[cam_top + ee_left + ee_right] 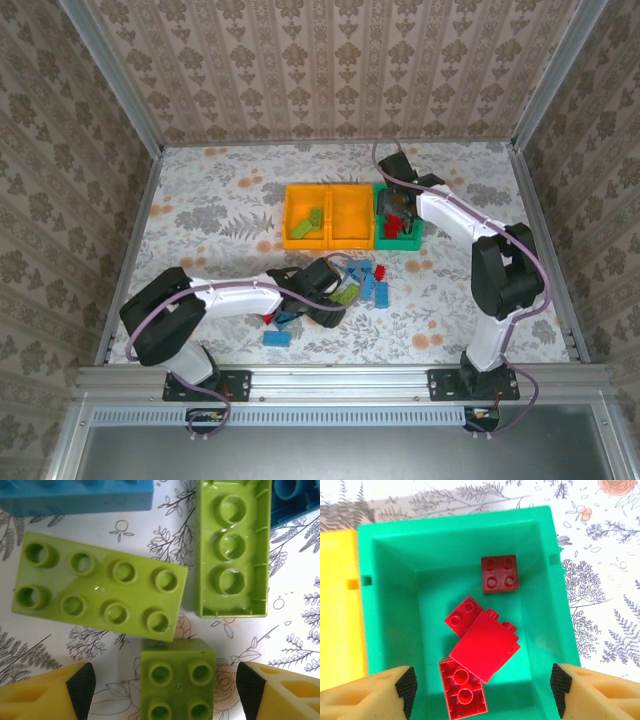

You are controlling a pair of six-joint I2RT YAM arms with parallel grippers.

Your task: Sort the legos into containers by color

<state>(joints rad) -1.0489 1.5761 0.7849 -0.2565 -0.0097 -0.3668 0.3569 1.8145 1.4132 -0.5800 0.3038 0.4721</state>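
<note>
My left gripper (165, 690) is open low over the table, its pads on either side of a small square light green lego (178, 680) without touching it. A longer green lego (100, 587) and an upturned green one (233, 547) lie just beyond, with blue legos (75, 495) at the far edge. My right gripper (482, 690) hangs open and empty over the green container (395, 600), which holds several red legos (485, 647). From above, two orange containers (296, 192) stand left of the green container (382, 240); the left one holds green legos (308, 222).
A loose heap of blue, red and green legos (372, 285) lies in front of the containers by the left gripper (338, 290). One blue lego (277, 338) sits alone nearer the front rail. Patterned walls with metal posts close in the table on three sides.
</note>
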